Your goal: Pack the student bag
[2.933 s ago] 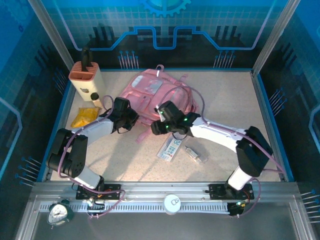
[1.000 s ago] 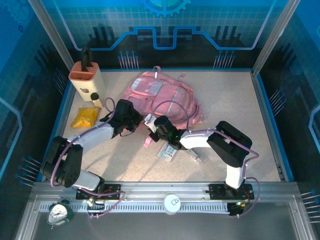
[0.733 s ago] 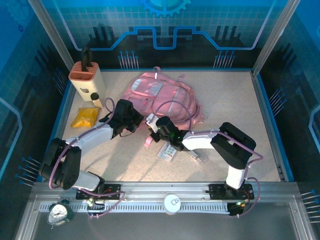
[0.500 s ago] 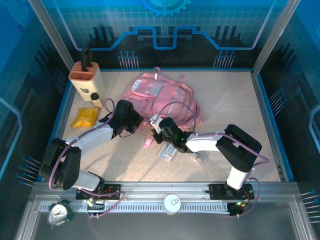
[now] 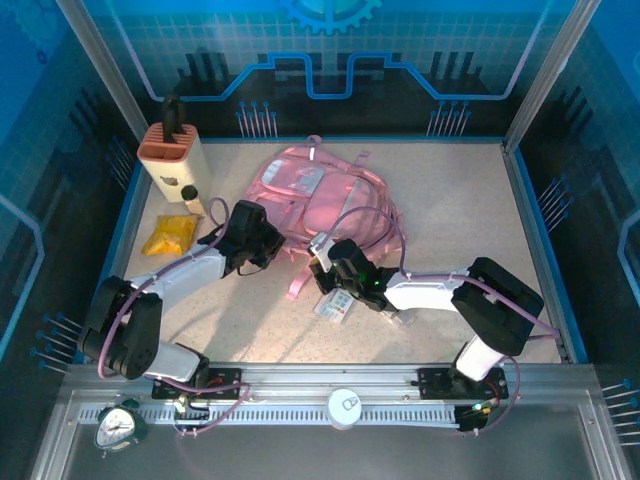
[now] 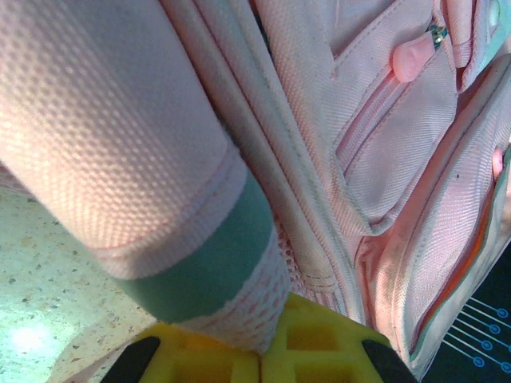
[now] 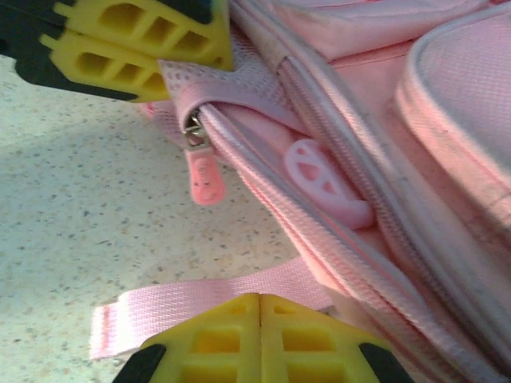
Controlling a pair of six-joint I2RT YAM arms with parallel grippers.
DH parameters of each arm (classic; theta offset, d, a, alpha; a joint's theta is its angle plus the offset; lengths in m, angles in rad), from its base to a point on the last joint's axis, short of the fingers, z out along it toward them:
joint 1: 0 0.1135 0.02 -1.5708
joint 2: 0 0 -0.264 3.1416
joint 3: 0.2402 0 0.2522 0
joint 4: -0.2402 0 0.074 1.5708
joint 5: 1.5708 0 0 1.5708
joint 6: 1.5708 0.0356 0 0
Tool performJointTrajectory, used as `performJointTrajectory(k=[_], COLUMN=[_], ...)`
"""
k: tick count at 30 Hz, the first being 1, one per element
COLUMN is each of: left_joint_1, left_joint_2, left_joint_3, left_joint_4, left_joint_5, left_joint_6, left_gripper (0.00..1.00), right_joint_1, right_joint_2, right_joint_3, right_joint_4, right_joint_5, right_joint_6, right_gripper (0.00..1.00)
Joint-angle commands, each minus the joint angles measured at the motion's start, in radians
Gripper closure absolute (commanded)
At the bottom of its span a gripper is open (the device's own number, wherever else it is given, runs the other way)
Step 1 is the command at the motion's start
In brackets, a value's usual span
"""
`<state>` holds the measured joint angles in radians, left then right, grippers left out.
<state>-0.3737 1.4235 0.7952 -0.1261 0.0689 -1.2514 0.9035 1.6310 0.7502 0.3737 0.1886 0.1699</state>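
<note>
The student bag (image 5: 320,190), a soft pink backpack, lies in the middle of the table with a loose strap (image 5: 298,285) trailing off its near edge. My left gripper (image 5: 270,243) is at the bag's near-left corner. In the left wrist view it (image 6: 259,347) is shut on a pink mesh piece with a teal band, part of the bag (image 6: 383,144). My right gripper (image 5: 322,256) sits at the bag's near edge. Its yellow jaws (image 7: 261,307) are pressed together just short of the strap (image 7: 200,311), beside a partly open zip with a pink pull (image 7: 204,171).
A tan knife block (image 5: 172,155) and a small bottle (image 5: 190,198) stand at the back left, with a yellow packet (image 5: 168,235) in front of them. A white card (image 5: 338,300) and a clear item (image 5: 400,318) lie under the right arm. A clock (image 5: 120,425) sits off the table's front.
My right gripper has come down at the bag's near edge. The left gripper has kept its hold in place.
</note>
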Motion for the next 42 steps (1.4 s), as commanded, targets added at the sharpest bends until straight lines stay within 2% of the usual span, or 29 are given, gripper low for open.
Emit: performJointTrajectory(k=[1, 5, 8, 12, 16, 19, 25, 28, 42], left_joint_1=[-0.027, -0.038, -0.040, -0.040, -0.042, -0.042, -0.042, -0.040, -0.005], left_joint_2=[-0.038, -0.040, -0.044, -0.055, -0.053, -0.056, -0.064, -0.063, -0.063], left_joint_3=[0.037, 0.036, 0.035, 0.033, 0.033, 0.032, 0.033, 0.033, 0.040], left_joint_4=[0.034, 0.034, 0.039, 0.030, 0.035, 0.038, 0.025, 0.017, -0.019], left_joint_5=[0.062, 0.058, 0.063, 0.055, 0.061, 0.063, 0.053, 0.042, 0.017], left_joint_6=[0.005, 0.002, 0.000, 0.003, 0.001, 0.000, 0.006, 0.007, 0.029], left_gripper=[1.00, 1.00, 1.00, 1.00, 1.00, 1.00, 1.00, 1.00, 1.00], right_joint_1=[0.033, 0.047, 0.049, 0.052, 0.055, 0.055, 0.057, 0.058, 0.058], right_joint_2=[0.028, 0.088, 0.128, 0.167, 0.196, 0.213, 0.196, 0.180, 0.077], right_joint_3=[0.056, 0.118, 0.157, 0.171, 0.201, 0.218, 0.195, 0.167, 0.039], right_joint_4=[0.008, 0.003, 0.010, 0.044, 0.069, 0.079, 0.060, 0.059, -0.008], right_joint_5=[-0.073, -0.011, 0.035, 0.092, 0.135, 0.180, 0.229, 0.239, 0.236], right_joint_6=[0.066, 0.076, 0.074, 0.058, 0.044, 0.045, 0.066, 0.090, 0.149], right_gripper=[0.97, 0.87, 0.72, 0.60, 0.58, 0.66, 0.92, 0.98, 1.00])
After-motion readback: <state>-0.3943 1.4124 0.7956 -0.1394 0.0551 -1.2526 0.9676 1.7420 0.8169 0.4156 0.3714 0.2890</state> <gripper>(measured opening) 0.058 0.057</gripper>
